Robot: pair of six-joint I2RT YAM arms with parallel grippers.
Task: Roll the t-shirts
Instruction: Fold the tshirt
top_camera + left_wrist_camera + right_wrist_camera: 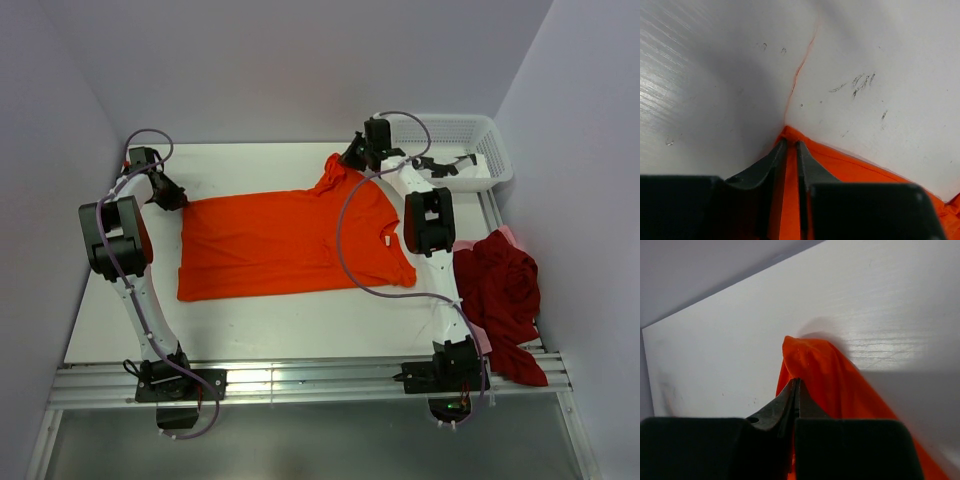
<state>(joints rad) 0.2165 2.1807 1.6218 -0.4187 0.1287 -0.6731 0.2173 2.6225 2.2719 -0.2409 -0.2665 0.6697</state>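
**Both end effectors pinching the orange t-shirt, which lies flat mid-desk.**

Left arm: elbow folded high by the left edge of the desk (300, 320), forearm angled down toward the far-left corner. Left end effector (172, 194) sits low at the far hem corner of the orange t-shirt (280, 245); its fingers (771, 162) are nearly together with a strip of orange cloth between them. Shirt: long axis left to right, hem toward the left edge, collar toward the right edge. Right arm: rises from the near-right base, elbow over the collar end, wrist reaching toward the far edge. Right end effector (346, 162) is pressed together on the far sleeve, where the cloth stands in a small peak. Dark red t-shirt (505, 285) is crumpled at the right edge over a pale pink t-shirt (508, 236). White basket (470, 132) is in the far-right corner.
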